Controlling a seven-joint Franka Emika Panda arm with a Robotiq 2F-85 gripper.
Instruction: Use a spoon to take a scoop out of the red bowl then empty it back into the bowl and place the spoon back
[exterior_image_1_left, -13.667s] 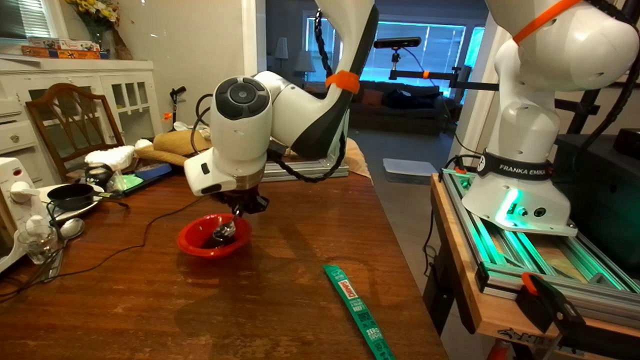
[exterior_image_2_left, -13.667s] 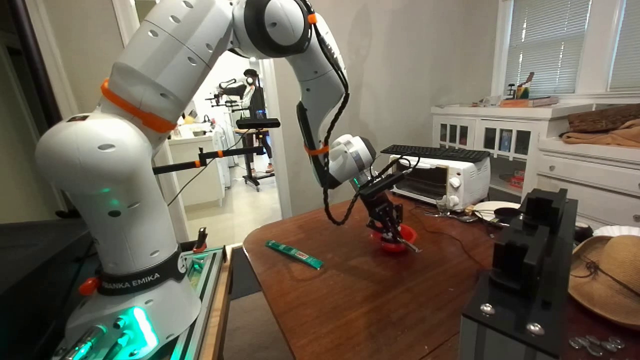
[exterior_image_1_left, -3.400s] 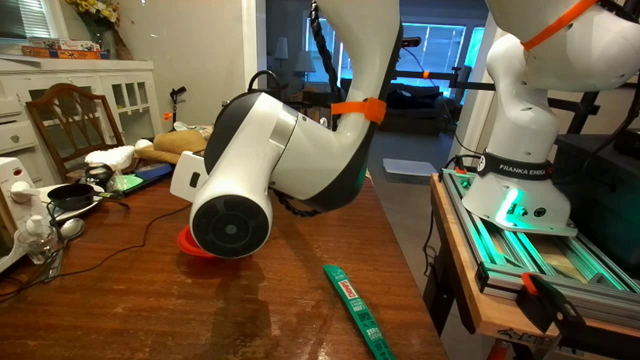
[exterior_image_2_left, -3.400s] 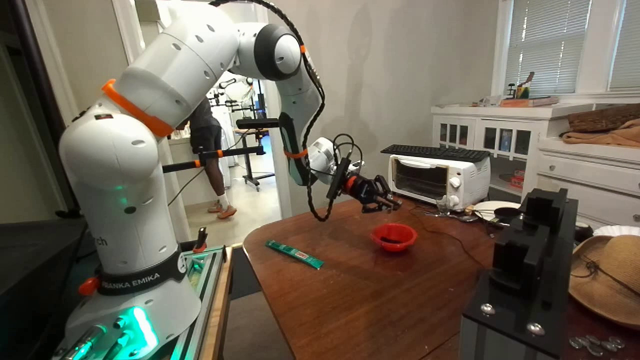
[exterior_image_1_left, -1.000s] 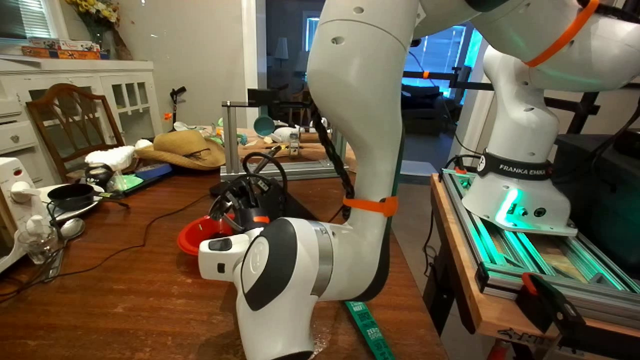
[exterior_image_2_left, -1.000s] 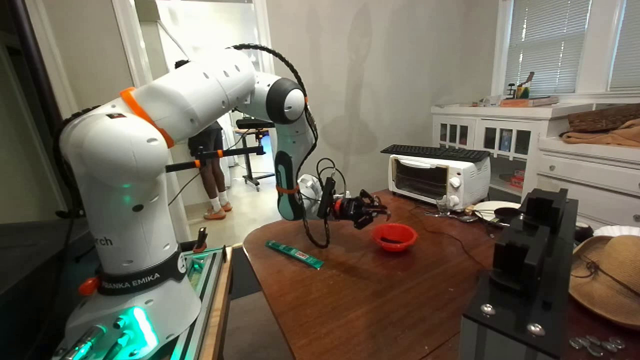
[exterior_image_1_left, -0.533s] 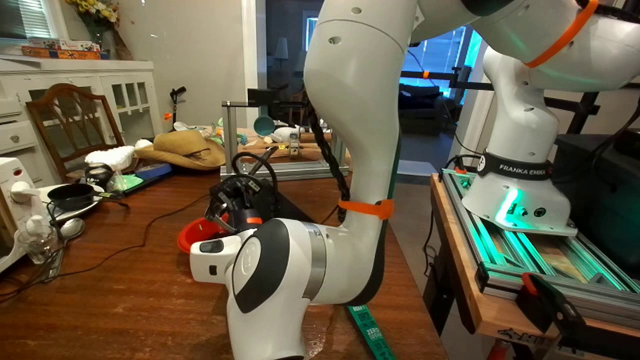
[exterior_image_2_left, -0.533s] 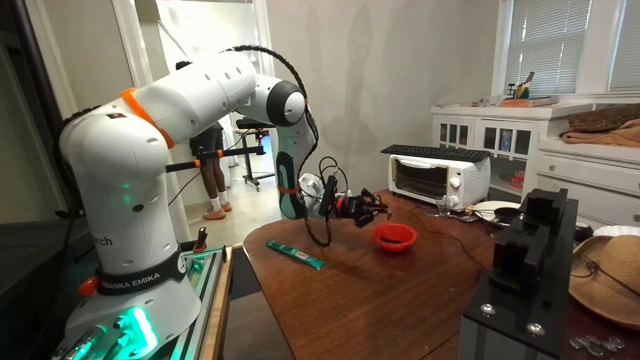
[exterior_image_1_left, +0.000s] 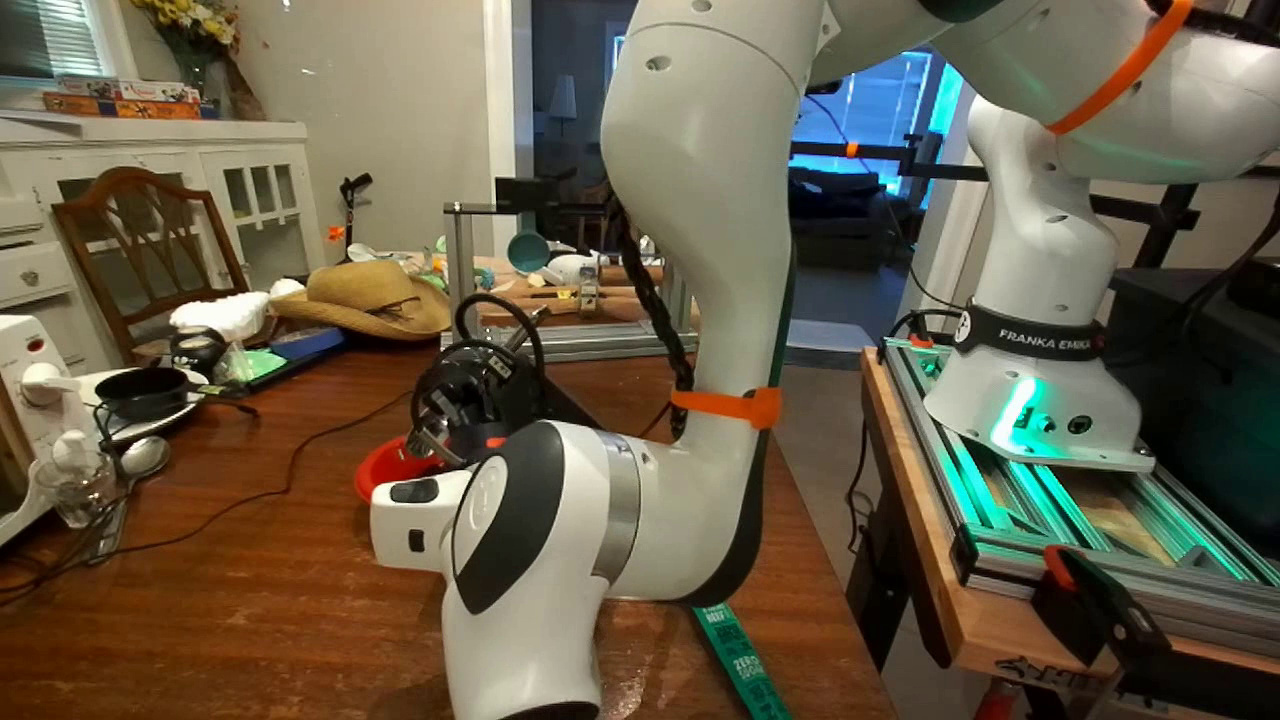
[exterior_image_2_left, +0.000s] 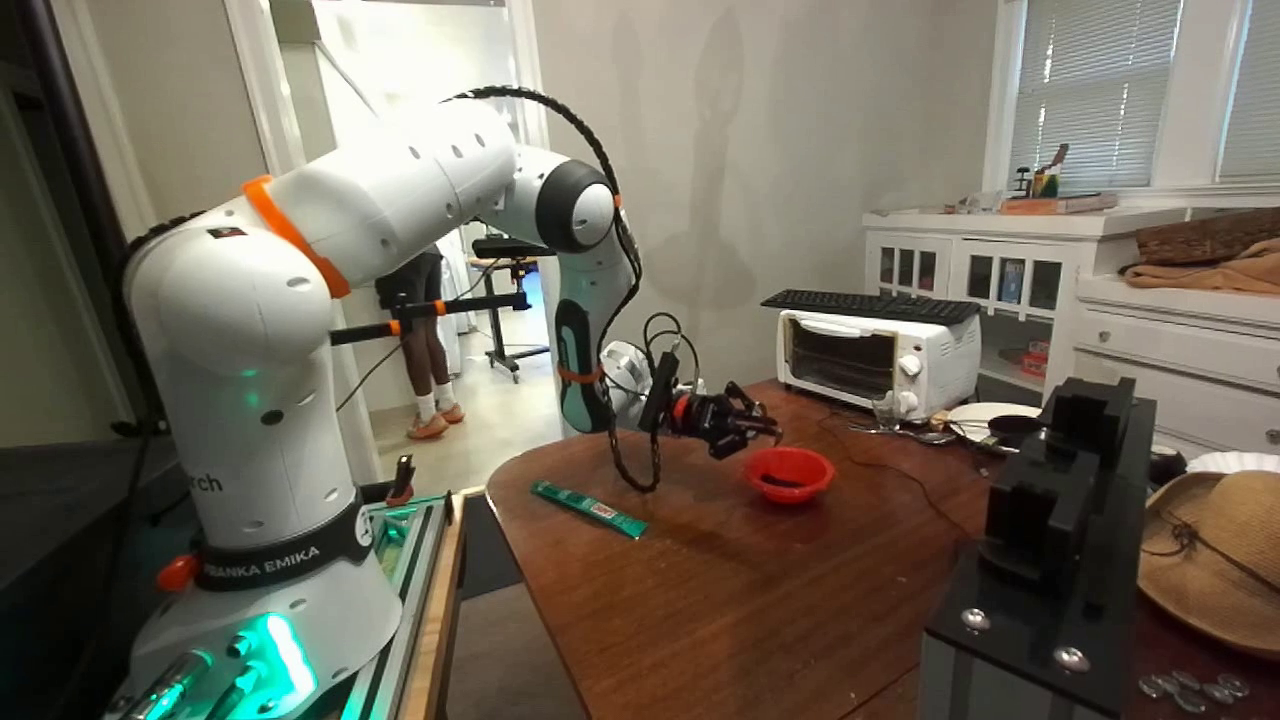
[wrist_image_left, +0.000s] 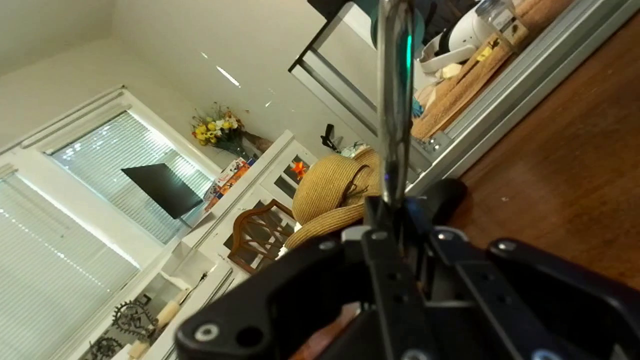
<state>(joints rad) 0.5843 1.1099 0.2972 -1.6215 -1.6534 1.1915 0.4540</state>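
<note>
The red bowl (exterior_image_2_left: 812, 470) stands on the table with dark contents inside; in an exterior view my arm partly hides it (exterior_image_1_left: 385, 468). My gripper (exterior_image_2_left: 766, 428) is tilted nearly level, just above and beside the bowl's rim, on the robot's side. In the wrist view the gripper (wrist_image_left: 395, 212) is shut on the spoon (wrist_image_left: 395, 110), whose shiny metal shaft sticks out beyond the fingertips and runs past the top of the picture. The spoon's far end is out of that view, and it is too small to make out clearly in the exterior views.
A green strip (exterior_image_2_left: 590, 508) lies near the table's edge. A white toaster oven (exterior_image_2_left: 850, 355), a black pan (exterior_image_1_left: 142, 392), another metal spoon (exterior_image_1_left: 145, 456) and a thin cable (exterior_image_1_left: 290, 470) are beyond the bowl. A straw hat (exterior_image_1_left: 370, 298) and a metal frame (exterior_image_1_left: 600, 342) stand along another side.
Earlier the gripper pointed down with the spoon in the bowl; then it rose and tilted level. Over the last second it has shifted only slightly, toward the bowl.
</note>
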